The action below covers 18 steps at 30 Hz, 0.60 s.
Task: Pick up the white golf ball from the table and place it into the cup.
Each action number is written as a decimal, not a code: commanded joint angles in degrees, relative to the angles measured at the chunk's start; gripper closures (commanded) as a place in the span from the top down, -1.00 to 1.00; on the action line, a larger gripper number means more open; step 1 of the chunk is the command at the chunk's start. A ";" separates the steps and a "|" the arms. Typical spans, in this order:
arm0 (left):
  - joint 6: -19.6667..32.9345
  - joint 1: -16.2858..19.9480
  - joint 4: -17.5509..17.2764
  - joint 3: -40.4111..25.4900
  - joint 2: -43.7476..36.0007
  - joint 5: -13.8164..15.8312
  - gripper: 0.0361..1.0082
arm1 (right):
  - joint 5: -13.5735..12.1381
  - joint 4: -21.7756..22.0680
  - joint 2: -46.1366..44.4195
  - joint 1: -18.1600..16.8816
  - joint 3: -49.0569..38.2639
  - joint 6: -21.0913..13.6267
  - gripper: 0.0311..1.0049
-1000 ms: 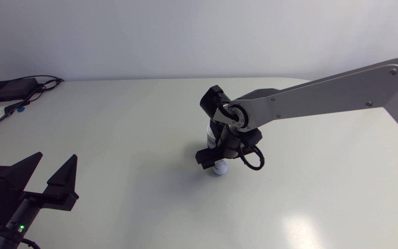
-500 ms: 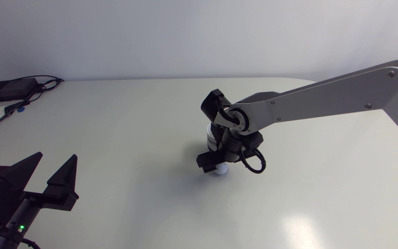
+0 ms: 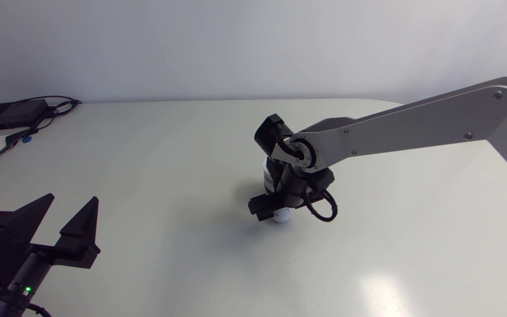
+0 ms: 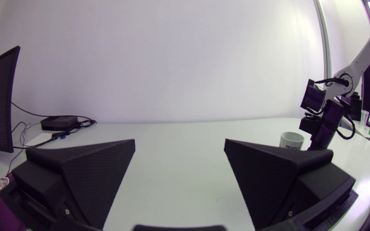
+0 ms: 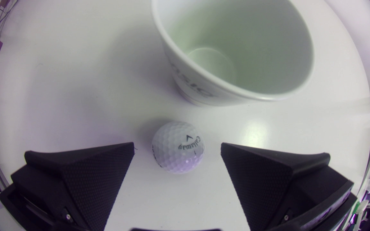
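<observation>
The white golf ball (image 5: 176, 143) carries a line of dark print, and the white cup (image 5: 191, 84) just ahead of it has dark lettering on its wall. The right end effector (image 5: 177, 151) points down at the table (image 5: 59, 80), its fingers wide apart, with the ball between them touching neither. The right arm (image 3: 412, 127) stretches in nearly level, and the left end effector (image 4: 179, 145) gapes wide, well apart.

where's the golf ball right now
In the right wrist view the golf ball lies on the table between the open right jaws, touching neither, with the cup just ahead.
</observation>
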 commanded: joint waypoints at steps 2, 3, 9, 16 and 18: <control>-0.55 -0.25 0.31 -1.19 -1.02 0.01 0.97 | 0.06 0.15 1.72 0.46 -1.30 1.45 0.76; -0.46 -0.25 0.31 -1.19 -0.93 0.01 0.97 | 0.06 0.23 1.63 0.46 -1.30 1.45 0.74; -0.46 -0.25 0.31 -1.19 -1.02 0.01 0.97 | 0.14 0.67 1.63 0.46 -1.56 1.45 0.60; -0.46 -0.25 0.31 -1.19 -1.02 0.01 0.97 | -0.47 0.67 1.80 0.02 -1.73 1.53 0.49; -0.46 -0.25 0.31 -1.19 -1.02 0.01 0.97 | -1.09 0.59 2.16 -0.24 -1.82 1.62 0.46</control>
